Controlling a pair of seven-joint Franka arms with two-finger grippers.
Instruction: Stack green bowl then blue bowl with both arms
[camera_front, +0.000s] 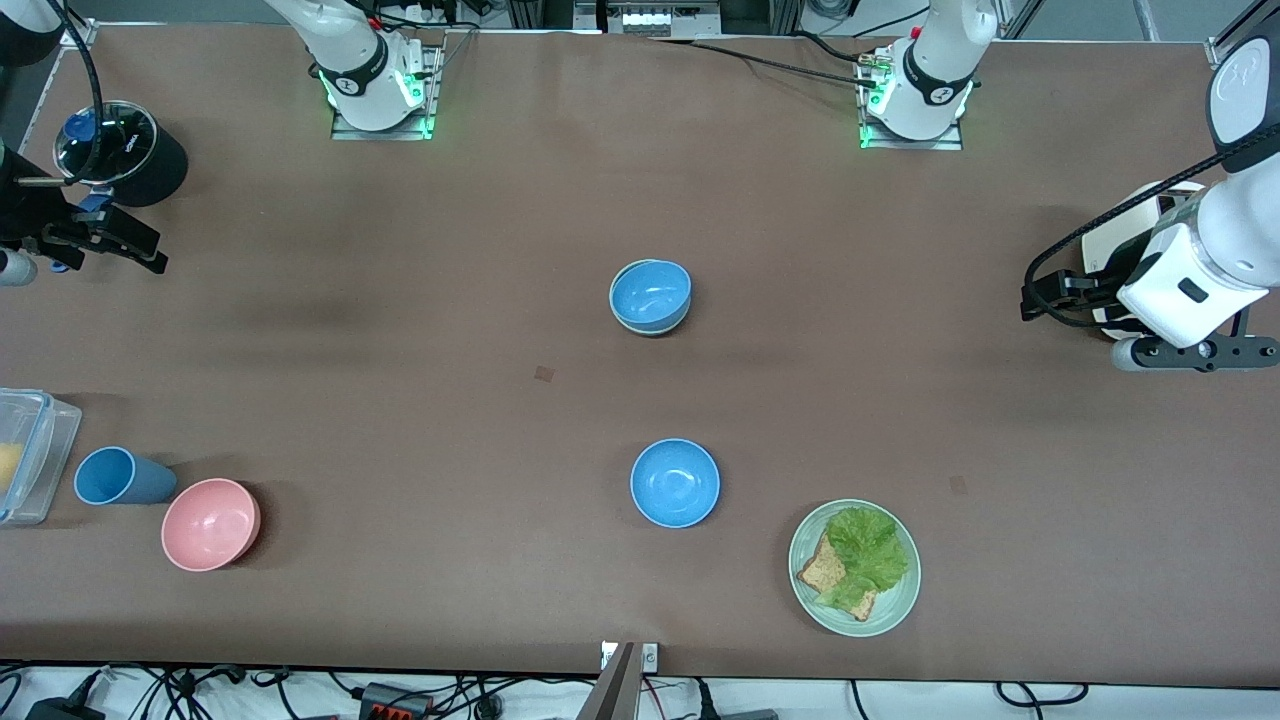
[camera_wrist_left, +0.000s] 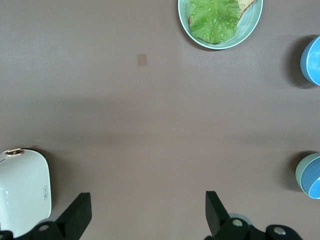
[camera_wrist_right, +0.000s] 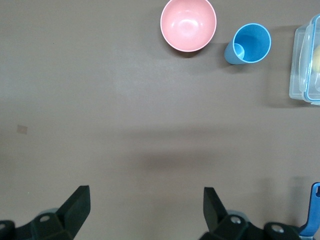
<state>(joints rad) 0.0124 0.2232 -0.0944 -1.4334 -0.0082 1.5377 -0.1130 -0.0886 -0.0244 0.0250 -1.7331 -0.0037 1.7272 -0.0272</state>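
A blue bowl (camera_front: 650, 293) sits nested inside the pale green bowl (camera_wrist_left: 301, 172) at the middle of the table; only the green rim (camera_front: 652, 330) shows around it. A second blue bowl (camera_front: 675, 483) stands alone, nearer to the front camera. My left gripper (camera_front: 1050, 298) hangs open over the left arm's end of the table, and the left wrist view shows its fingers (camera_wrist_left: 148, 200) spread over bare brown surface. My right gripper (camera_front: 125, 240) hangs open at the right arm's end, and the right wrist view shows nothing between its fingers (camera_wrist_right: 146, 195).
A pale green plate (camera_front: 895, 600) with lettuce and toast lies near the front edge. A pink bowl (camera_front: 210, 523), a blue cup (camera_front: 120, 477) and a clear container (camera_front: 30, 450) sit toward the right arm's end. A black pot (camera_front: 130, 150) stands there too. A white appliance (camera_wrist_left: 22, 187) sits under the left hand.
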